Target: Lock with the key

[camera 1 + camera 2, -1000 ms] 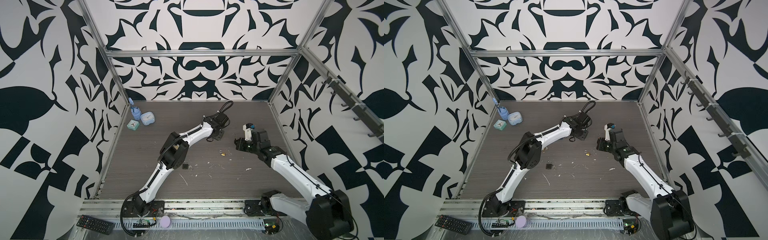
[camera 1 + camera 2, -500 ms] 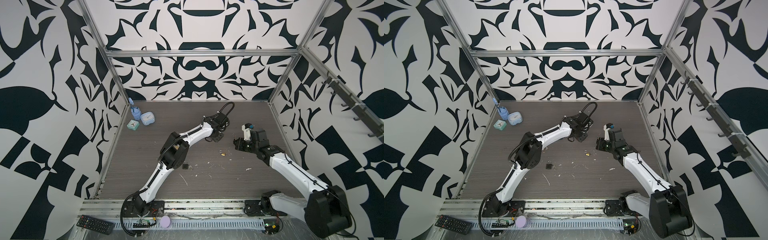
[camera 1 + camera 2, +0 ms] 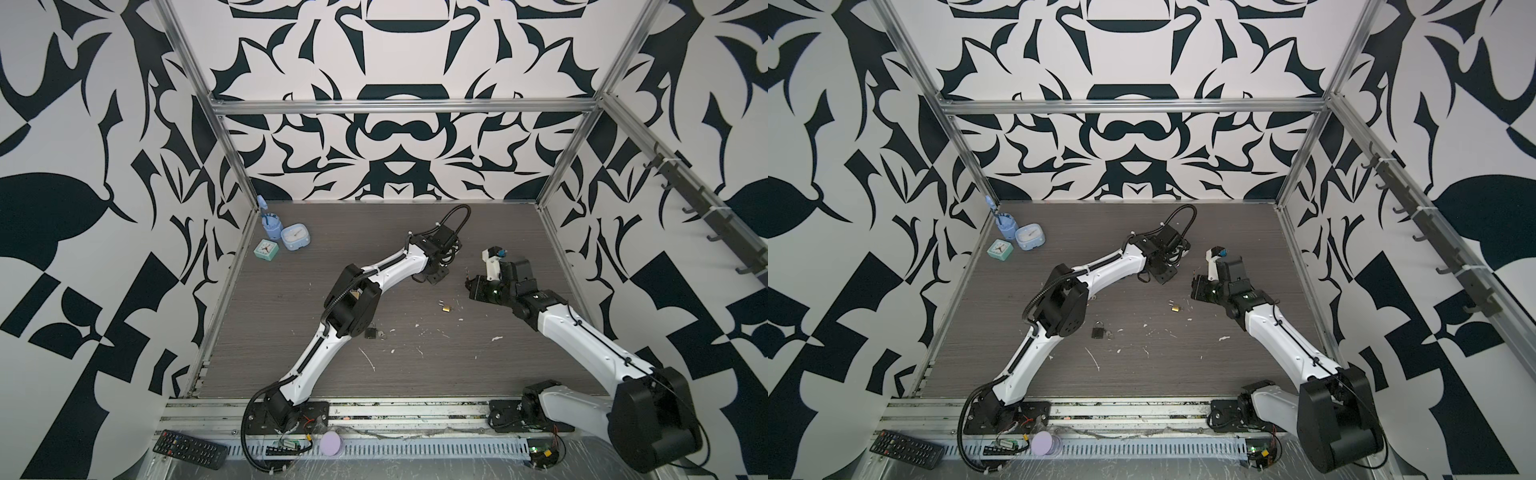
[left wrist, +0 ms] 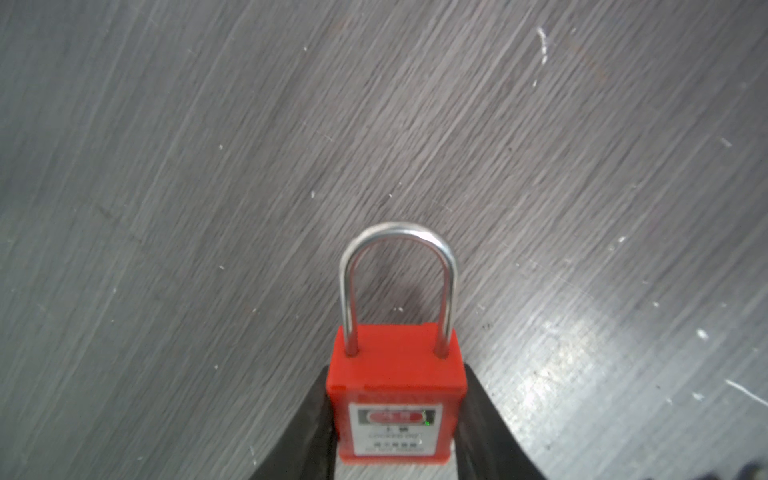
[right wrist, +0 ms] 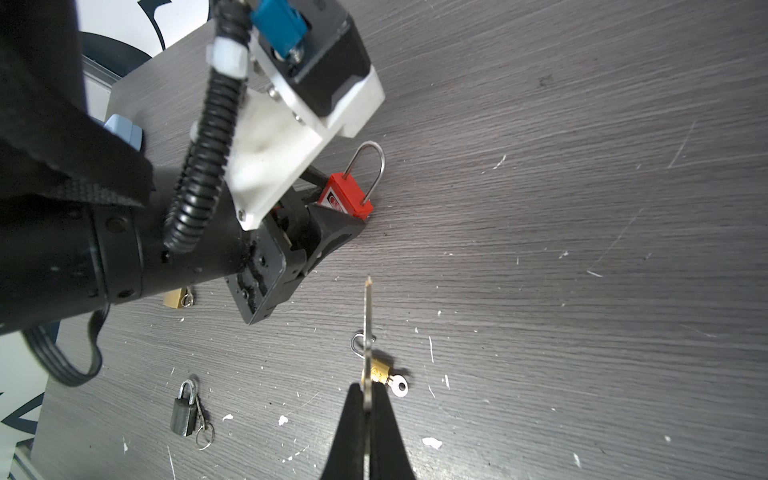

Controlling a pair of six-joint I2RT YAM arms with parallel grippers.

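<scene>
Black fingers [image 4: 307, 436] of the left gripper [image 4: 397, 386] pinch a boxy red plastic safety padlock [image 4: 395, 361] by its sides. Its polished steel shackle [image 4: 399, 232] has both legs seated, low over the scuffed grey wood-grain tabletop [image 4: 208, 166]. Nearby, the right gripper [image 5: 366, 399], tips pressed together, clamps a thin flat metal key [image 5: 368, 324].

I see the red padlock [image 4: 397, 386] between the fingers of the left pincer [image 4: 397, 372], white label facing that wrist camera, both legs of its silver shackle seated in the body. The key [image 5: 367, 324], slim and seen edge-on, juts from the clamped right pincer [image 5: 368, 395], tip toward the padlock, apart from it.
</scene>
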